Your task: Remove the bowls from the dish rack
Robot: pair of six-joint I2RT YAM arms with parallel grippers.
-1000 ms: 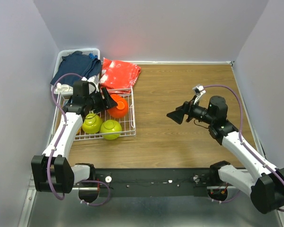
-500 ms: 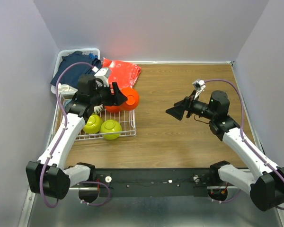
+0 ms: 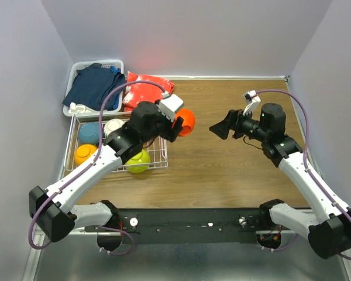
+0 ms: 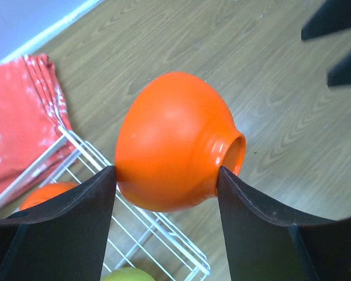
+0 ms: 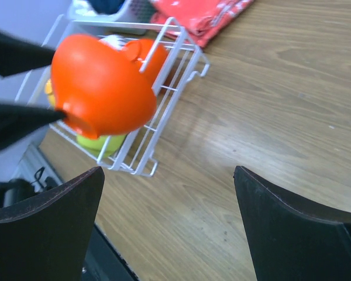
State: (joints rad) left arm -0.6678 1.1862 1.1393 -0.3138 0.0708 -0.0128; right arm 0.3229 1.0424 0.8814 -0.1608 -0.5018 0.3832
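My left gripper (image 4: 165, 175) pinches a red-orange bowl (image 4: 169, 132) by its curved sides, in the air over the table just beside the dish rack (image 4: 141, 229). It could squirt free and drop (glossy walls, sloping grip). Farther off, my right gripper (image 5: 167, 175) gapes wide, empty. Only the top view shows the blue bowl (image 3: 89, 132) sitting in the rack.

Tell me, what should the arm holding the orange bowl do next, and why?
Probably carry the red-orange bowl rightward to the right end effector: the left end effector grips it above the table, clear of the dish rack, and the right one is open, facing it.
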